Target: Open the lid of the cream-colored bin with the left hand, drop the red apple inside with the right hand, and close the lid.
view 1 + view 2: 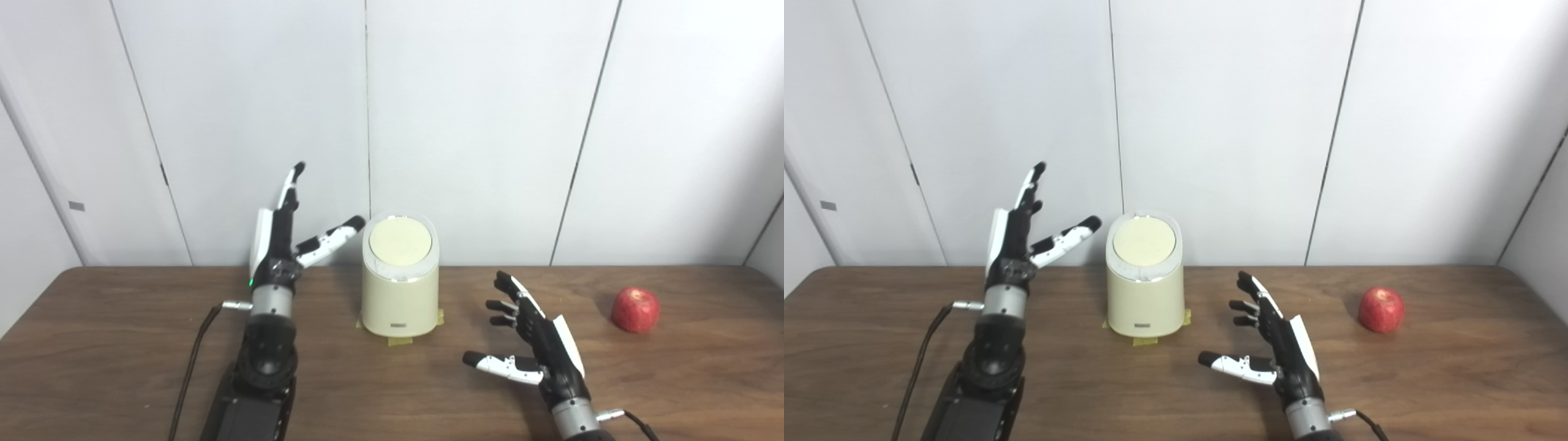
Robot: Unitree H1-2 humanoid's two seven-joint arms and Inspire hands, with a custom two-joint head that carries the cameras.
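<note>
A cream-colored bin (400, 294) stands upright at the middle of the table, its round lid (400, 241) closed. A red apple (636, 309) lies on the table at the right. My left hand (283, 236) is open and raised just left of the bin, its thumb reaching toward the lid's rim without touching. My right hand (539, 343) is open and empty, low over the table between the bin and the apple, well short of the apple.
The brown wooden table (122, 343) runs the full width, with white wall panels (490, 122) behind it. Yellow tape (401, 339) sticks out from under the bin's base. A black cable (193, 361) hangs beside my left forearm.
</note>
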